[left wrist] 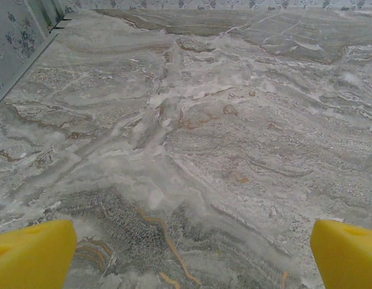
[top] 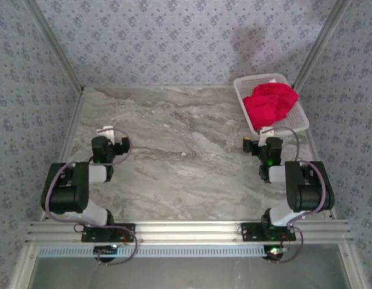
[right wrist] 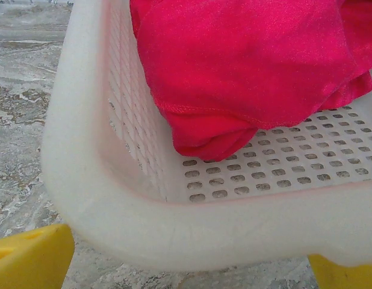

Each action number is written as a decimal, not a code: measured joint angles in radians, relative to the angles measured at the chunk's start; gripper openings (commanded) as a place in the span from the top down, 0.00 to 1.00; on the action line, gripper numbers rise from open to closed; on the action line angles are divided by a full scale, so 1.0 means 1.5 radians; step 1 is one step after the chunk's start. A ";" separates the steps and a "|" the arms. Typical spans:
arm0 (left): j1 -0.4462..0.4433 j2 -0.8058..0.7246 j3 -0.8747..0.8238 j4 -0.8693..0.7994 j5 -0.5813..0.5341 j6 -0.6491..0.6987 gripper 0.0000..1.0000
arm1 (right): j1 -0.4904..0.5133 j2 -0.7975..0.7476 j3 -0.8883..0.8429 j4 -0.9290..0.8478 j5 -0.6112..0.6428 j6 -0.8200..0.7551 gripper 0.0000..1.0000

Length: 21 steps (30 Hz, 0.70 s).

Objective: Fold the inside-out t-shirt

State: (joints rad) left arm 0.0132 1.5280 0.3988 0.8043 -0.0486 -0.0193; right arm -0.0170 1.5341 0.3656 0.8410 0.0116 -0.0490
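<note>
Nothing is being folded yet: the t-shirt (top: 269, 103) is lying bunched in the mesh basket (top: 298, 118) at the far right, the right gripper (right wrist: 189, 262) is hovering at its near rim, jaws apart, and the left gripper (left wrist: 189, 253) is hanging equally spread over the bare table (top: 186, 156).

No text, label, brand mark or number can be read in any of the views. The blue-grey wall covering with a small repeating floral print (top: 174, 36) and the grey-veined marble-look tabletop (top: 186, 174) carry pattern only, with no lettering on either
</note>
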 measured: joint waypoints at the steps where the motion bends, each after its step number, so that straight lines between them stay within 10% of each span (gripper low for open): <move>1: 0.000 0.000 0.000 0.000 0.000 0.000 0.00 | 0.000 0.000 0.000 0.000 0.000 0.000 0.00; 21: 0.000 0.000 0.000 0.000 0.000 0.000 0.00 | -0.006 0.000 0.000 0.000 -0.003 0.000 0.00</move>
State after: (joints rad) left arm 0.0132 1.5280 0.3988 0.8043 -0.0486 -0.0193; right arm -0.0265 1.5341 0.3653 0.8406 0.0078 -0.0486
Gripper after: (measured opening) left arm 0.996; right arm 0.998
